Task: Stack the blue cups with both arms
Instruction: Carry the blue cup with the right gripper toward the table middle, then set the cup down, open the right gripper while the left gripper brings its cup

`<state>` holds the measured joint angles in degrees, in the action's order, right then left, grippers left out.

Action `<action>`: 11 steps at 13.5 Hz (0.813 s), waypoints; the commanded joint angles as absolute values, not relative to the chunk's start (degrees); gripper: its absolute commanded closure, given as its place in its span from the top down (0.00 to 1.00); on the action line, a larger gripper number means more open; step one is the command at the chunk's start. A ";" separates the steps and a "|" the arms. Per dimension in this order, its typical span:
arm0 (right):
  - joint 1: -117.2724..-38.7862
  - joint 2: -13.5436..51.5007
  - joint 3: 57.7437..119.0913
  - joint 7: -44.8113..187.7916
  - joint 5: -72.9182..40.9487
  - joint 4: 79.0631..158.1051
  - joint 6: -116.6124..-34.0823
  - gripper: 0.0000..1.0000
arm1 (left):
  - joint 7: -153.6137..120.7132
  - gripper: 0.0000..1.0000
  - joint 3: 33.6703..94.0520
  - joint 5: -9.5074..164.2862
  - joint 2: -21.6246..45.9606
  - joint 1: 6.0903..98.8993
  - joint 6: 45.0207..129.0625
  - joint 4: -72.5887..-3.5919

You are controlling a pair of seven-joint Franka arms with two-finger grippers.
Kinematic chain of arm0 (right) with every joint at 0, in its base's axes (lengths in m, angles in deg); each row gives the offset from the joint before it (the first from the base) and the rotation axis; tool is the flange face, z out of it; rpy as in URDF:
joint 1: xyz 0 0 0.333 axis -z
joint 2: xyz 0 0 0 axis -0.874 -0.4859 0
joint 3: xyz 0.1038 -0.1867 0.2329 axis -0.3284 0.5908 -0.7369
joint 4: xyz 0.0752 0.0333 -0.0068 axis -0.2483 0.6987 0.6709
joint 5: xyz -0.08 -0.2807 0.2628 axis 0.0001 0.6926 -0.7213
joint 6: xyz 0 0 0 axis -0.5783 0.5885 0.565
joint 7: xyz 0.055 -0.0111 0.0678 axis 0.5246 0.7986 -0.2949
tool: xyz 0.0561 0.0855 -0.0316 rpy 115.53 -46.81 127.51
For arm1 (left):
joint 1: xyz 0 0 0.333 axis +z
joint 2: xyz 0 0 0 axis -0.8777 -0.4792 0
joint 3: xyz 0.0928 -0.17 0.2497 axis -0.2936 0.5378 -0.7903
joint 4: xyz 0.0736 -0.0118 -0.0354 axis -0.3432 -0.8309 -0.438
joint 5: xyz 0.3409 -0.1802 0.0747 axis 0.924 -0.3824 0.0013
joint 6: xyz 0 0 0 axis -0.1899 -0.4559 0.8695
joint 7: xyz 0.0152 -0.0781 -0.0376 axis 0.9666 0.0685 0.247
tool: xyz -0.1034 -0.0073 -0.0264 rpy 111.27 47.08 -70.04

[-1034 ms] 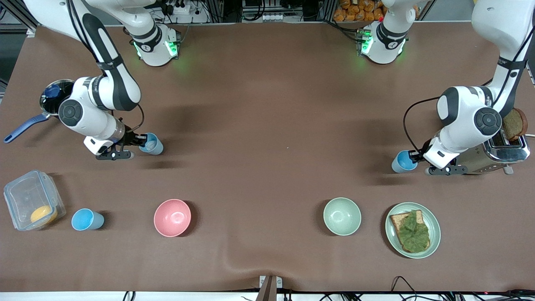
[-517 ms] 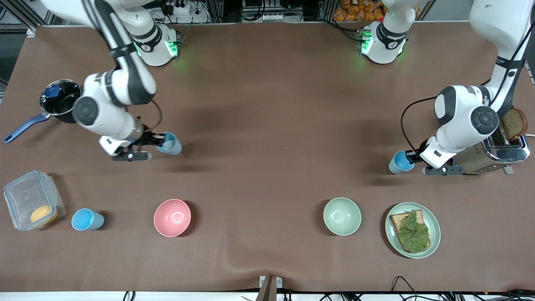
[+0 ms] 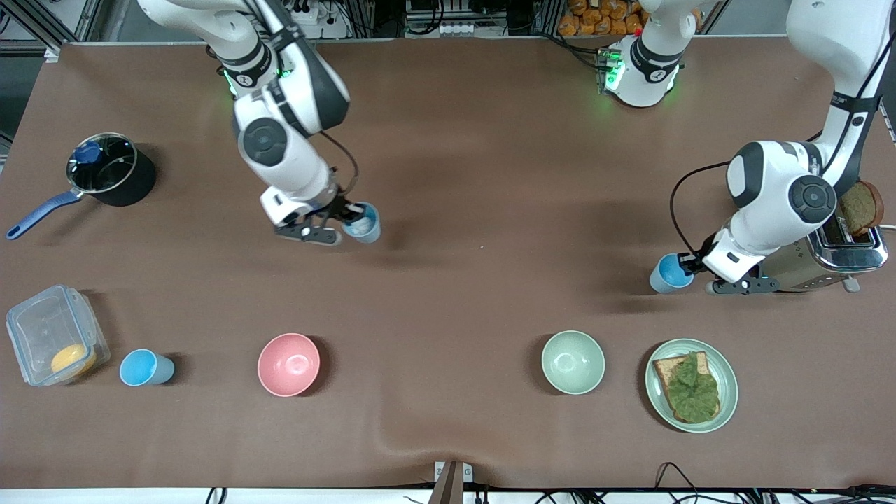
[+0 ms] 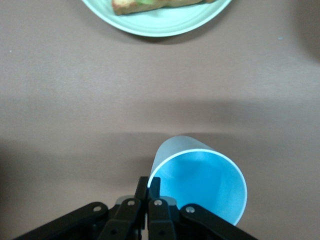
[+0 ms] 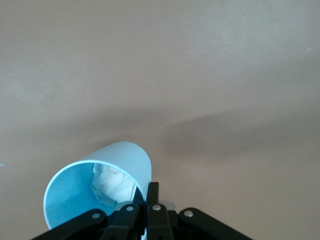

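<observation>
Blue cups are the job here: the right gripper (image 3: pixel 348 222) is pinching the rim of one cup (image 3: pixel 365 223), crumpled paper inside, carrying it above the middle of the table (image 3: pixel 476 161). The left gripper (image 3: pixel 693 266) is clamped on the rim of a second cup (image 3: pixel 667 273) beside the toaster (image 3: pixel 836 259), likely steadying it to receive. A third cup (image 3: pixel 143 368) is standing by the plastic box (image 3: pixel 52 343).

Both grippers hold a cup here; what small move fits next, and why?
Probably the right gripper should carry its cup on toward the left gripper, whose cup sits by the toaster; bare table separates them.
</observation>
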<state>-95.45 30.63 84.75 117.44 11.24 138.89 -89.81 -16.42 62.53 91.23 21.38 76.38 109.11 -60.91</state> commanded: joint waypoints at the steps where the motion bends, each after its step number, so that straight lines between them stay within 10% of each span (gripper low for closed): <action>1: -100.29 24.09 85.60 126.41 8.57 131.29 -89.54 0.00 | -14.56 0.00 64.42 90.51 23.11 76.40 103.23 -57.05; 10: -108.92 11.68 85.69 141.21 6.80 121.26 -96.66 0.00 | -10.07 0.00 67.24 91.30 22.23 75.08 93.28 -47.10; 11: -108.83 11.42 85.69 141.30 6.80 121.16 -96.66 0.17 | -10.07 0.00 67.51 91.22 22.15 74.99 93.28 -47.01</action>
